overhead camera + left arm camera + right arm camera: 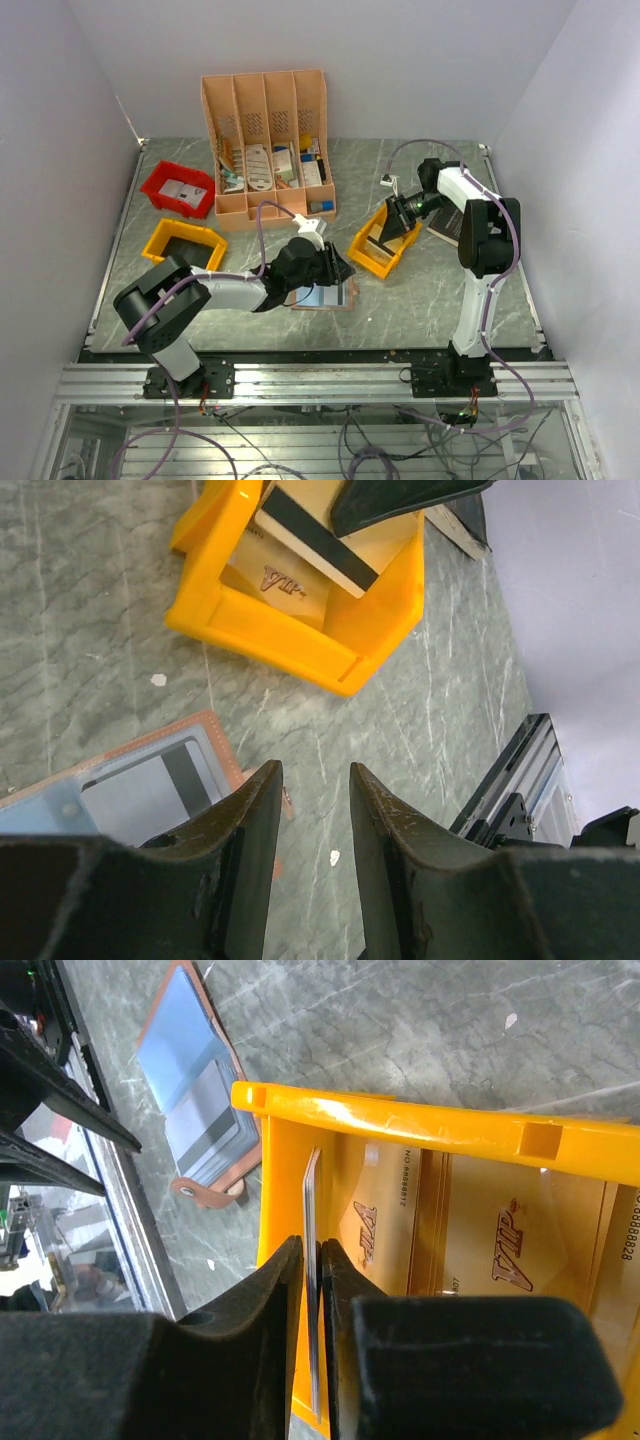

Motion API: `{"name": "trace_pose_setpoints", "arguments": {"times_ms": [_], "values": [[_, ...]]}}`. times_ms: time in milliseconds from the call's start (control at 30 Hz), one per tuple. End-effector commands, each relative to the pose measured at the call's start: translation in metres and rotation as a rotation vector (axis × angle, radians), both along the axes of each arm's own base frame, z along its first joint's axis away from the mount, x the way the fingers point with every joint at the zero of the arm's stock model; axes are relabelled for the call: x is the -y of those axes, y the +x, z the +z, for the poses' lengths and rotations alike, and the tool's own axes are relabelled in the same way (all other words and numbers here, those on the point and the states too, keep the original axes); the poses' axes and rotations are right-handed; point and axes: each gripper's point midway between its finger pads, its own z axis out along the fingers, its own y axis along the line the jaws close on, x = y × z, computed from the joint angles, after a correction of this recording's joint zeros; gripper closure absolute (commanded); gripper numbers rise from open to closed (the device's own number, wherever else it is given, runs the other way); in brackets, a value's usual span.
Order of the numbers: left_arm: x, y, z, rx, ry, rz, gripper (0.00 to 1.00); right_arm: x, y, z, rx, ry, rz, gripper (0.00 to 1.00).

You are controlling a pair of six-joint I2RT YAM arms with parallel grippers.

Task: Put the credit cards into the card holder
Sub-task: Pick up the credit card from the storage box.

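Here, the card holder (325, 296) lies opened flat on the grey marbled tabletop (440, 295), near the front edge and a little left of centre. It is tan-brown with pale blue clear pockets, and one pocket shows a grey card (150, 798) with a dark stripe tucked inside.

The left gripper (315, 770) hovers above the tabletop just beside the holder's right edge. Its two dark fingers are spread apart with only bare tabletop between them.

To the right of the holder, apart from it, sits a yellow bin (365, 256). Several loose cards (510, 1250) lie flat on its floor, cream-gold with "VIP" printed in red-brown script.

The right gripper (400, 215) reaches into this bin from above. Its fingers are drawn close together but slightly open around a thin card seen edge-on in the right wrist view. From the left wrist view, that card (310, 540) is tilted above the bin floor and shows a black stripe along its pale face.

Farther back stand a tall peach slotted organiser (265, 140), a red bin (180, 188) and a second yellow bin (183, 243) on the left. A black book (447, 225) lies just right of the right gripper.
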Motion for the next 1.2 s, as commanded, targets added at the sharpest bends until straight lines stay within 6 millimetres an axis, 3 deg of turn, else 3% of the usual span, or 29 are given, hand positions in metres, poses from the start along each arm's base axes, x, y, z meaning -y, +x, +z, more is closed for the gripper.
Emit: {"name": "trace_pose_setpoints", "arguments": {"times_ms": [0,200,467,567,667,800,967,1067,1167], "values": [[-0.005,0.005,0.007,0.021,-0.012,0.035,0.55,-0.002,-0.003,0.002,-0.021,0.035,-0.002,0.85],[-0.007,0.005,0.005,0.018,-0.006,0.039,0.56,-0.001,-0.003,-0.001,-0.021,0.029,-0.004,0.84],[-0.009,0.004,0.005,0.019,-0.004,0.043,0.56,0.001,-0.001,-0.002,-0.009,0.013,-0.014,0.92],[-0.01,0.004,0.007,0.021,-0.005,0.044,0.56,0.004,0.005,0.0,0.034,-0.009,-0.022,1.0],[-0.013,0.004,0.01,0.031,-0.003,0.05,0.56,0.009,0.018,0.01,0.122,-0.051,-0.039,1.0],[-0.024,0.004,0.023,0.079,0.01,0.07,0.55,0.016,0.033,0.037,0.254,-0.083,-0.056,1.0],[-0.047,0.004,0.046,0.169,0.024,0.118,0.54,0.017,0.034,0.06,0.319,-0.079,-0.048,1.0],[-0.066,0.001,0.064,0.219,-0.004,0.164,0.43,0.017,0.031,0.074,0.338,-0.051,-0.057,1.0],[-0.083,-0.001,0.083,0.245,-0.095,0.208,0.21,0.005,0.019,0.096,0.303,0.062,-0.067,1.0]]}}
